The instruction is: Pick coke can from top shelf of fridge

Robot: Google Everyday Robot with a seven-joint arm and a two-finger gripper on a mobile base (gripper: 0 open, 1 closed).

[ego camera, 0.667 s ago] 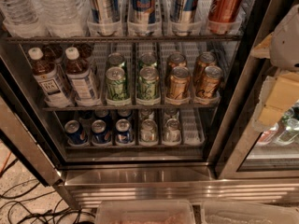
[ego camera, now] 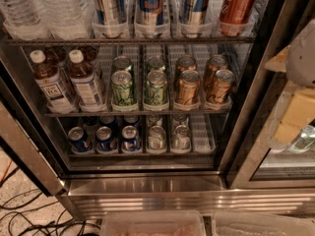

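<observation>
The coke can (ego camera: 238, 6) is red-orange with white script. It stands in a clear lane tray at the right end of the top shelf (ego camera: 162, 41), behind the dark front rail; its top is cut off by the picture's edge. The fridge (ego camera: 147, 186) is open, with a steel base. My gripper (ego camera: 295, 114) shows as white and pale-yellow parts at the right edge, in front of the dark door frame. It is to the right of the can and lower, apart from it.
Tall silver-and-blue cans (ego camera: 150, 4) and water bottles (ego camera: 29, 9) share the top shelf. Below are tea bottles (ego camera: 54, 82), green cans (ego camera: 123, 87) and gold-bronze cans (ego camera: 188, 87); blue cans (ego camera: 106, 139) are lowest. The door post (ego camera: 266, 82) stands right of the can. Clear bins (ego camera: 152, 224) and floor cables (ego camera: 24, 215) lie below.
</observation>
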